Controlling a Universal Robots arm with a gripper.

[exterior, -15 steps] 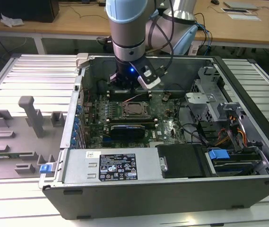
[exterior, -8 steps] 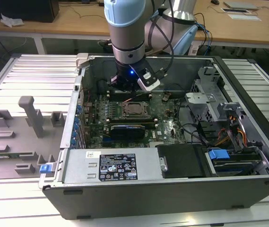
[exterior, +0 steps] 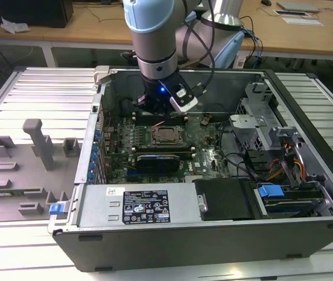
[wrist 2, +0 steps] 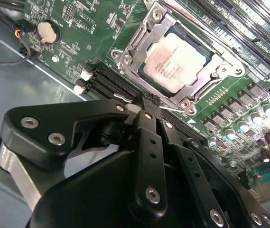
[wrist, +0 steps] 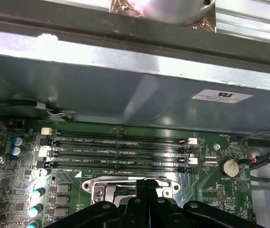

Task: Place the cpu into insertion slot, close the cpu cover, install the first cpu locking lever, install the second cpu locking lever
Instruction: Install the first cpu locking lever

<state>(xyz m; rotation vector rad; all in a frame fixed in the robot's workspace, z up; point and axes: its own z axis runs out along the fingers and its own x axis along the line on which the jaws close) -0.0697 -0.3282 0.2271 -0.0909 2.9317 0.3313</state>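
Observation:
The cpu [wrist 2: 172, 61] lies flat in the insertion slot [wrist 2: 125, 59] on the green board, silvery top up. The cpu cover [wrist 2: 146, 35] lies down over it, framing the chip. In the exterior view the cpu [exterior: 165, 136] sits mid-board, just in front of my gripper [exterior: 161, 112]. My gripper [wrist 2: 146, 101] is shut, its black fingers pressed together. Their tips sit at the socket's edge, by a thin silver locking lever [wrist 2: 177, 109] that runs along that side. The tips do not pinch the lever. In the first wrist view the gripper [wrist: 146, 186] hangs over the socket frame [wrist: 99, 190].
Long memory slots [wrist: 120, 151] run beside the socket, with a coin battery [wrist: 229, 167] at their end. The case wall [wrist: 125, 95] rises close behind. A black graphics card [exterior: 160, 159], power supply [exterior: 137, 205] and drive cage [exterior: 260, 126] crowd the case. Grey fixtures [exterior: 37, 143] stand outside it, on the exterior view's left.

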